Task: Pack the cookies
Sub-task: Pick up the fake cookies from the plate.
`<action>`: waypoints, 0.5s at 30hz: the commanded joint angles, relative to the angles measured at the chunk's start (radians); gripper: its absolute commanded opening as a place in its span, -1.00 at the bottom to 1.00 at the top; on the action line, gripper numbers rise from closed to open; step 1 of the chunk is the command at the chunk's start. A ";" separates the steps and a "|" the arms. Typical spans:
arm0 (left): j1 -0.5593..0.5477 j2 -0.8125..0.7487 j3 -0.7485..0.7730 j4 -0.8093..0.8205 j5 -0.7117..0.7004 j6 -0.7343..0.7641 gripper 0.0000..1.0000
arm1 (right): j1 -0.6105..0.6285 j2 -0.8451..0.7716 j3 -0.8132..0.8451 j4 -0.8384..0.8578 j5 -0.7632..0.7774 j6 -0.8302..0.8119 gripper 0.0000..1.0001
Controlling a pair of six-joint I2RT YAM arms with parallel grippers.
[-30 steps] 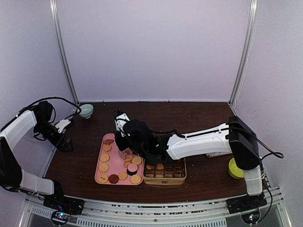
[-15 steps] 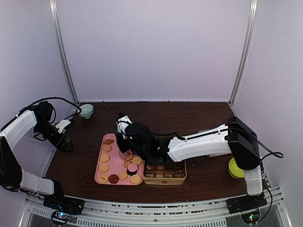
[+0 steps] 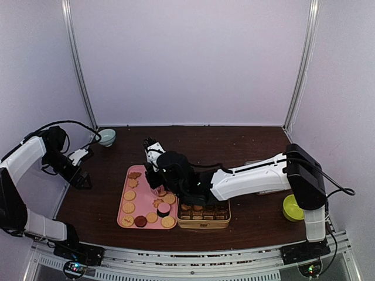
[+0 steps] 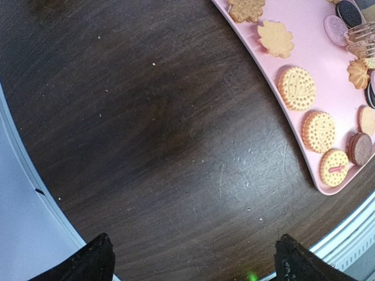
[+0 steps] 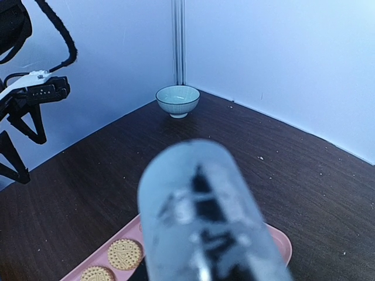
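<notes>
Several cookies (image 3: 128, 207), mostly round and tan, some dark or pink, lie on a pink tray (image 3: 142, 202). More cookies fill a gold tin (image 3: 203, 222) right of the tray. My right gripper (image 3: 158, 175) hangs over the tray's far right part, shut on clear plastic tongs (image 3: 156, 187). In the right wrist view the tongs (image 5: 202, 216) are a blurred grey shape that hides my fingers. My left gripper (image 3: 79, 177) is open and empty at the table's left edge. The left wrist view shows it (image 4: 195, 263) over bare wood, with the tray (image 4: 310, 52) and cookies (image 4: 296, 88) at upper right.
A pale bowl (image 3: 106, 137) stands at the back left corner and also shows in the right wrist view (image 5: 177, 100). A yellow-green bowl (image 3: 292, 208) sits at the right edge by the right arm's base. The table's left edge (image 4: 35, 193) is close to my left gripper.
My right gripper with the tongs has shifted slightly to the right over the tray. The left arm has not moved.
</notes>
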 commanded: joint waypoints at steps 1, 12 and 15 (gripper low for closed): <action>0.007 0.000 0.019 -0.013 0.027 0.016 0.96 | -0.011 -0.059 0.029 -0.028 0.010 -0.036 -0.89; 0.007 -0.010 0.014 -0.018 0.035 0.019 0.96 | -0.039 -0.104 0.014 -0.004 -0.016 0.005 -1.00; 0.007 -0.010 0.014 -0.020 0.038 0.019 0.96 | -0.047 -0.103 0.020 -0.007 -0.017 0.004 -1.00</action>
